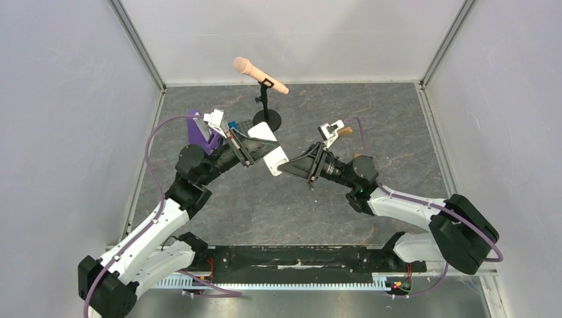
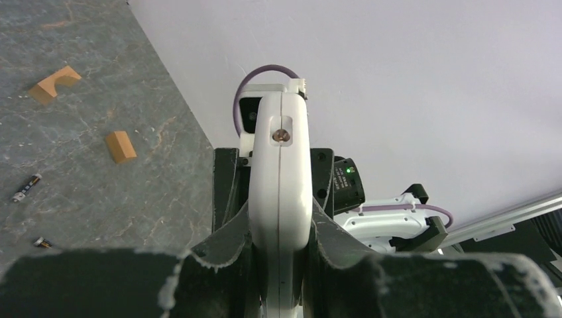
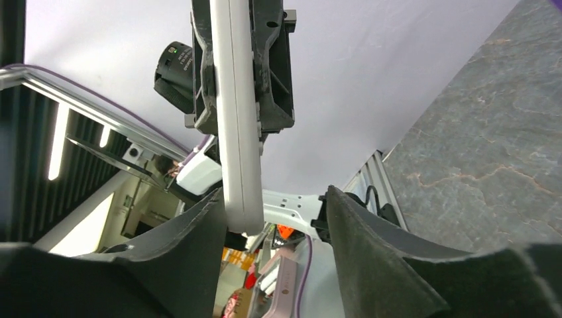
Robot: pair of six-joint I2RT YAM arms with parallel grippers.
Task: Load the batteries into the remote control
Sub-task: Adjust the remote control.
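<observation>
My left gripper (image 1: 248, 147) is shut on the white remote control (image 1: 270, 154) and holds it in the air over the table's middle. In the left wrist view the remote (image 2: 280, 152) stands edge-on between the jaws of the left gripper (image 2: 280, 222). My right gripper (image 1: 285, 169) is open at the remote's free end. In the right wrist view that end (image 3: 240, 146) sits between the jaws of the right gripper (image 3: 274, 199), against the left finger, with a wide gap to the right one. Two batteries (image 2: 26, 187) (image 2: 44, 243) lie on the table.
A microphone (image 1: 260, 75) on a black stand (image 1: 267, 121) is at the back centre. A purple stand (image 1: 199, 129) is behind the left arm. Two tan wooden blocks (image 2: 54, 84) (image 2: 121, 146) lie on the table near the batteries. White walls enclose the table.
</observation>
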